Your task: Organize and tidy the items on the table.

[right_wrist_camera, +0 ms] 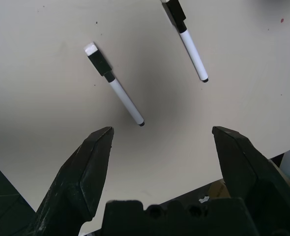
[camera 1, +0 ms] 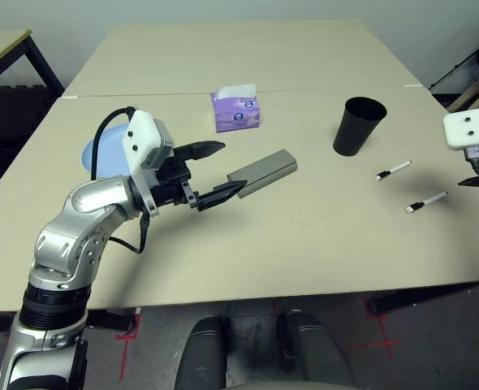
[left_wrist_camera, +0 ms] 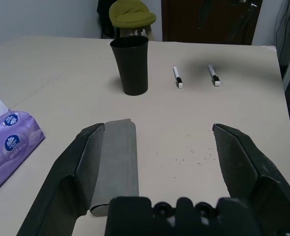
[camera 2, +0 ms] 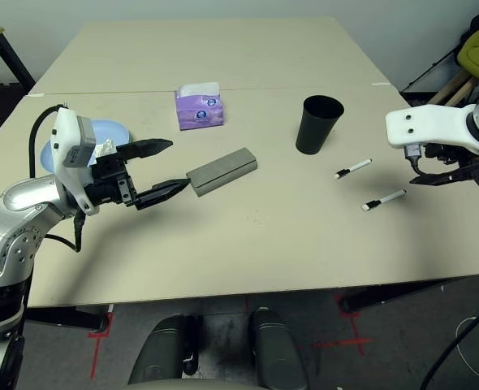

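The left gripper, fingers wide, sits high by the near end of the grey rectangular glasses case on the pale beige counter. Both fingers are clear of the case; once lowered, closing off-centre could skid it aside. The right gripper, fingers wide, hangs over two white pens.

Both hands spread wide

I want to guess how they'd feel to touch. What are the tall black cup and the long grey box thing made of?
The tall black cup looks like smooth plastic: thin rim, even colour, soft sheen on its side. The long grey glasses case seems covered in felt or woven fabric: dull, slightly fuzzy surface with no shine and a stitched-looking edge. Neither is certain from looks alone.
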